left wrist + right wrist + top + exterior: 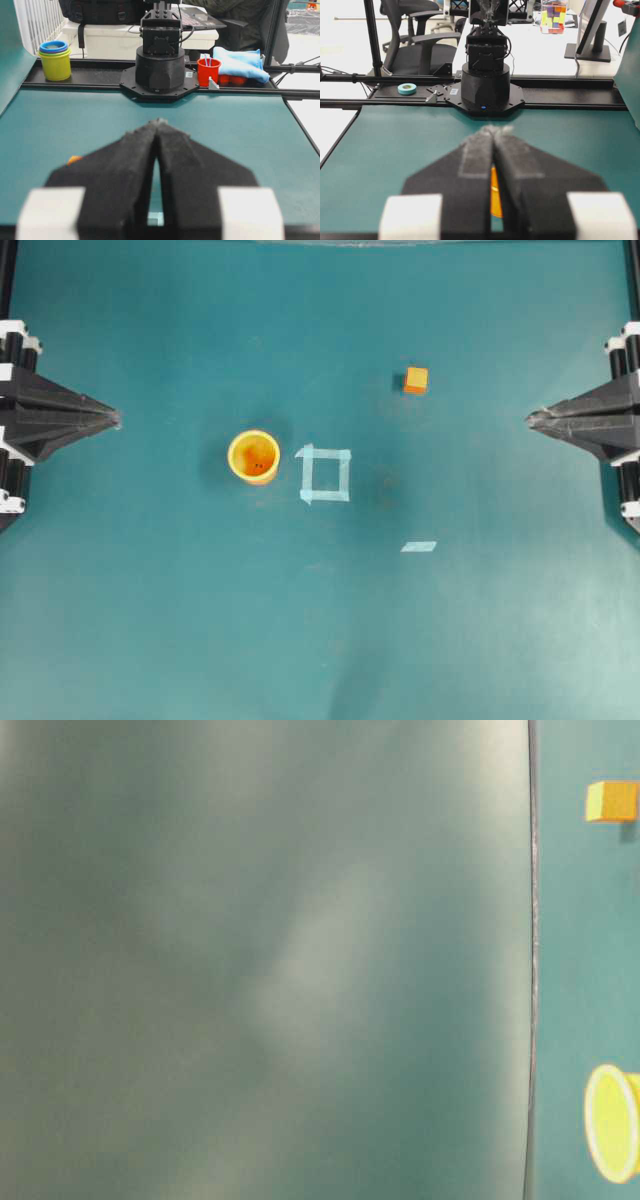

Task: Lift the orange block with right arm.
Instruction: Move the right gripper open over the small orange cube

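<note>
On the teal table, well apart from your pinched-together, empty right gripper (532, 420), the small plain orange cube (416, 380) sat looking light and rigid; judged best gripped across opposite flat faces.

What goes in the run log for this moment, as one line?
phase: start | right hand: shut, parked at table edge, empty | left hand: shut, parked | block: on table, untouched | cup: upright beside tape square

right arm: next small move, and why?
Probably open the right gripper and reach toward the block. The gripper sits shut at the table edge, well apart from the block, which rests untouched beyond the tape square.
</note>
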